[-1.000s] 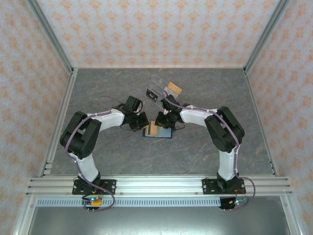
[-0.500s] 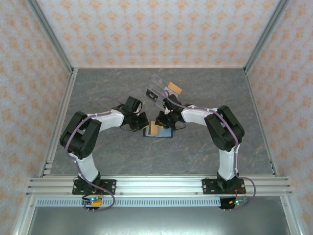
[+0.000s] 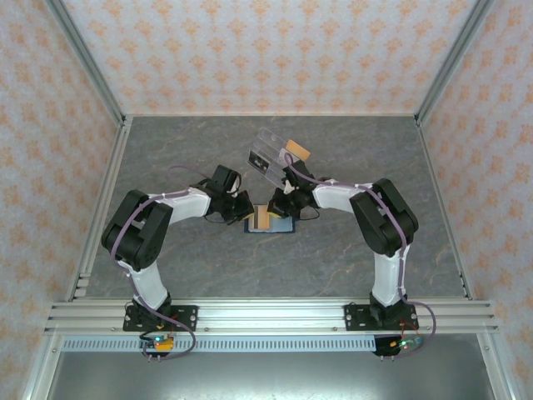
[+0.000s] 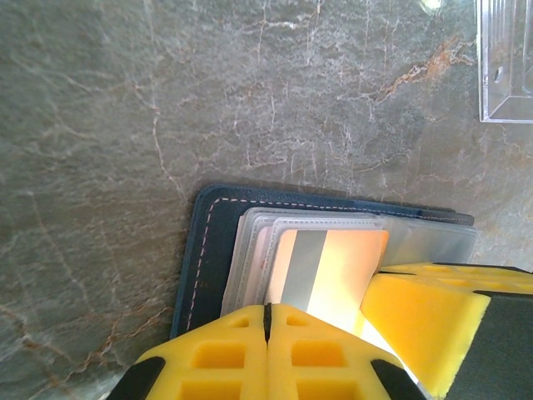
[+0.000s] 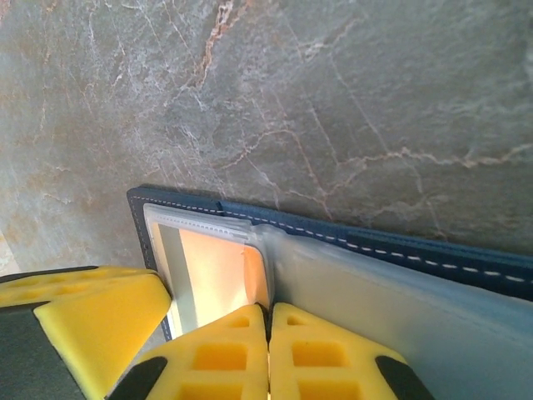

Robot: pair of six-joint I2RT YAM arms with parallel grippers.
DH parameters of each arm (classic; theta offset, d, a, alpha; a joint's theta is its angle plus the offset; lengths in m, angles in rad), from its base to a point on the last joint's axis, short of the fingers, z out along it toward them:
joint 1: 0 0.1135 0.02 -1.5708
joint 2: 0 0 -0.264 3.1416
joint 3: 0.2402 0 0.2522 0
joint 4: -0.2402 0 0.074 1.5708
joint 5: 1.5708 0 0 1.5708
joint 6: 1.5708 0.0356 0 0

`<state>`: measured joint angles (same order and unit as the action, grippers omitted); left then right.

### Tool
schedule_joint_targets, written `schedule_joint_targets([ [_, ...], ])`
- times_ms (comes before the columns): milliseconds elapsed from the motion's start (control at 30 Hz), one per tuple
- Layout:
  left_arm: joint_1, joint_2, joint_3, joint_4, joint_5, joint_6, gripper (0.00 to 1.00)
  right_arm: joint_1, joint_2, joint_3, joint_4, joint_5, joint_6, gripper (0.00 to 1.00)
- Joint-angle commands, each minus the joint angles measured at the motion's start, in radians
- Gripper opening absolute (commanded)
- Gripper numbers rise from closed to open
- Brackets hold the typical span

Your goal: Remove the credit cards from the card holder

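The card holder (image 3: 284, 226) lies open on the table, navy (image 4: 208, 250) with clear inner sleeves (image 5: 400, 242). An orange credit card (image 4: 350, 258) with a grey stripe sits in the top sleeve (image 5: 212, 267). My left gripper (image 4: 268, 310) is shut, its fingertips resting on the holder's left half at the card's near edge (image 3: 242, 210). My right gripper (image 5: 268, 310) comes in from the other side (image 3: 275, 207). It is shut at the card's spine-side edge, and that edge runs into the seam between its fingertips.
A clear acrylic box (image 3: 266, 154) stands just behind the holder, its corner at the top right of the left wrist view (image 4: 506, 67). An orange-tan card (image 3: 296, 151) lies beside it. The two grippers nearly touch over the holder. Metal rails line the table's sides.
The right gripper's jaws have closed at the orange card's edge. Both arms and the holder have stayed almost in place.
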<state>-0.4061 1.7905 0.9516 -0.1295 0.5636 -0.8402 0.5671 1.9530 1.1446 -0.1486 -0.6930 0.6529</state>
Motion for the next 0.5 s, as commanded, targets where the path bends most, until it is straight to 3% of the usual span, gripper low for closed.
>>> schedule_joint_targets([
  [0,-0.017,0.004,-0.034,-0.074,0.003,0.013,0.04,-0.001,-0.03,-0.031,0.009,0.025,-0.03,0.06],
  [100,-0.015,-0.022,-0.036,-0.089,-0.011,0.02,0.18,-0.016,-0.05,-0.056,0.01,0.044,-0.04,0.05],
  [200,-0.013,-0.04,-0.037,-0.097,-0.018,0.026,0.23,-0.024,-0.068,-0.077,0.011,0.061,-0.043,0.05],
  [467,-0.013,-0.026,-0.017,-0.09,0.005,0.03,0.2,-0.026,-0.075,-0.087,0.039,0.02,-0.045,0.07],
])
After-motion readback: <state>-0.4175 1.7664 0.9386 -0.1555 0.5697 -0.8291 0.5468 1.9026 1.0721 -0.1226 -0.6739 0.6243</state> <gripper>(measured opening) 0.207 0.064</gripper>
